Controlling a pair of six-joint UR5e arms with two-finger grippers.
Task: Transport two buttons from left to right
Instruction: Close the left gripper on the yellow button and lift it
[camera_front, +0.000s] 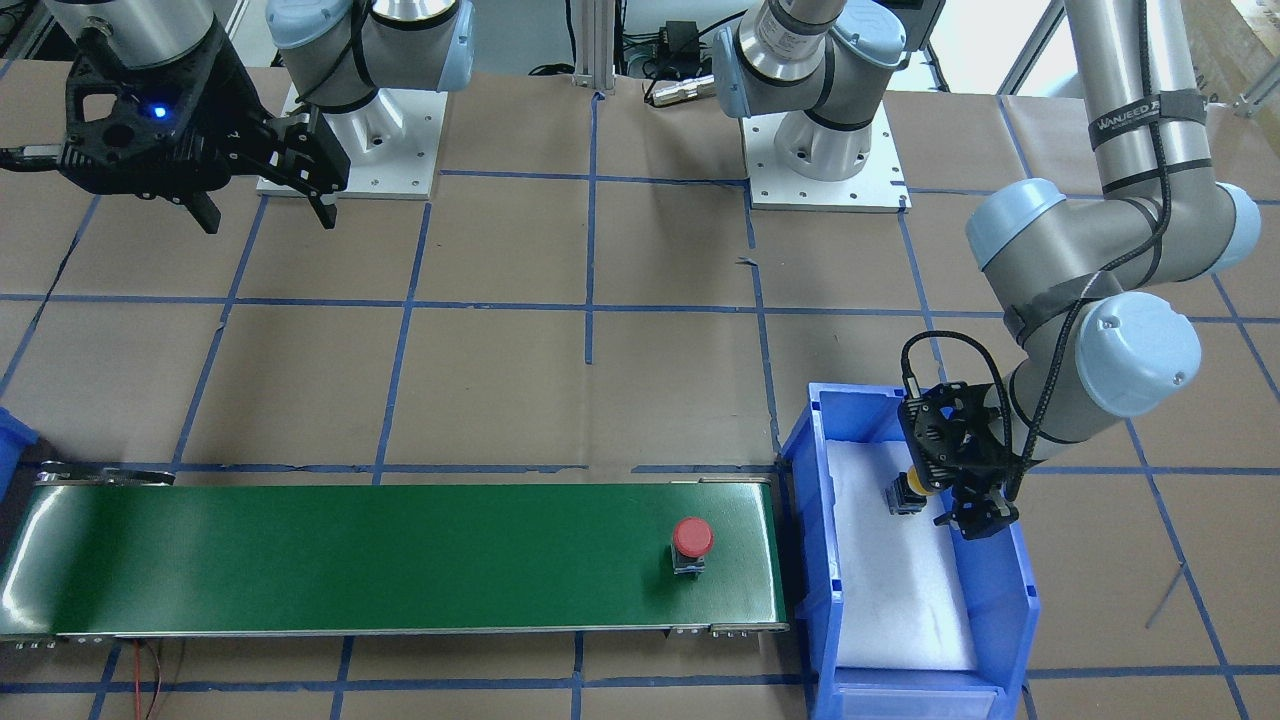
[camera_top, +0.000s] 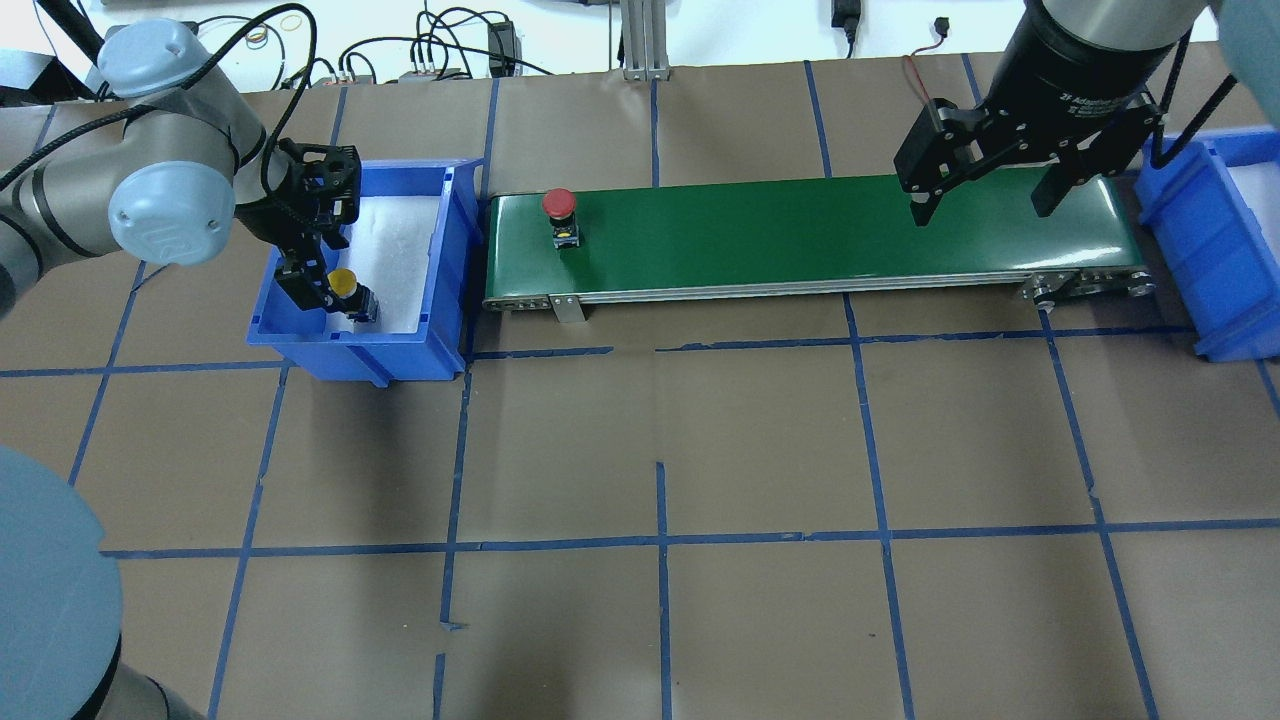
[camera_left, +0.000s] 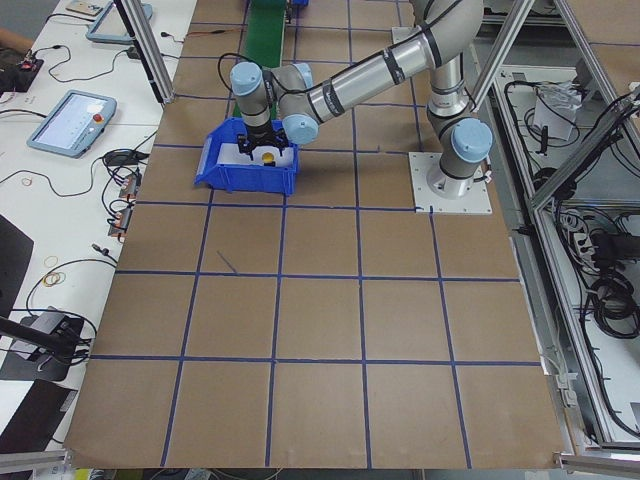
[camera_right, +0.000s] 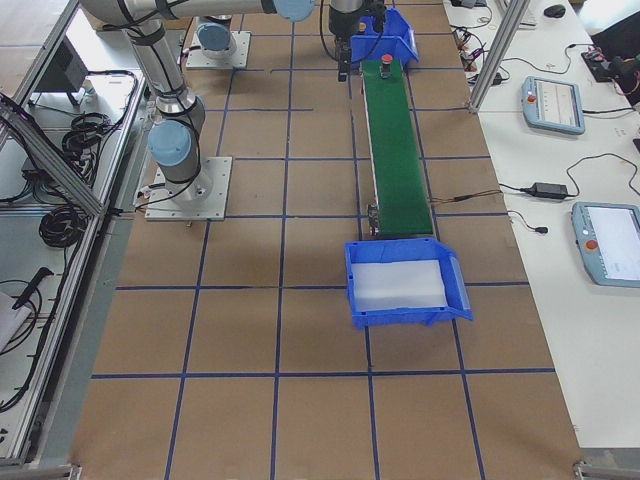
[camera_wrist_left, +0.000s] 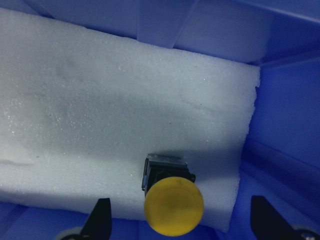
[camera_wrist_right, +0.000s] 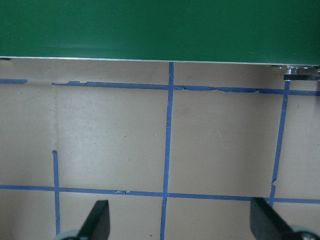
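Note:
The yellow-capped button (camera_top: 343, 281) stands on white foam in the left blue bin (camera_top: 370, 345). My left gripper (camera_top: 335, 292) is open and just above the button, not yet down around it; the left wrist view shows the yellow cap (camera_wrist_left: 173, 206) between the wide-apart fingertips (camera_wrist_left: 102, 220). The red-capped button (camera_top: 558, 203) stands on the green conveyor belt (camera_top: 800, 235) at its left end. My right gripper (camera_top: 985, 205) is open and empty, above the bare table beside the belt. From the front, the yellow button (camera_front: 915, 483) and the red button (camera_front: 692, 536) also show.
A second blue bin (camera_top: 1200, 250) with white foam stands just past the belt's right end. The table is brown paper with blue tape lines (camera_top: 660, 540). The right wrist view shows the belt's edge (camera_wrist_right: 160, 30) and bare table below it.

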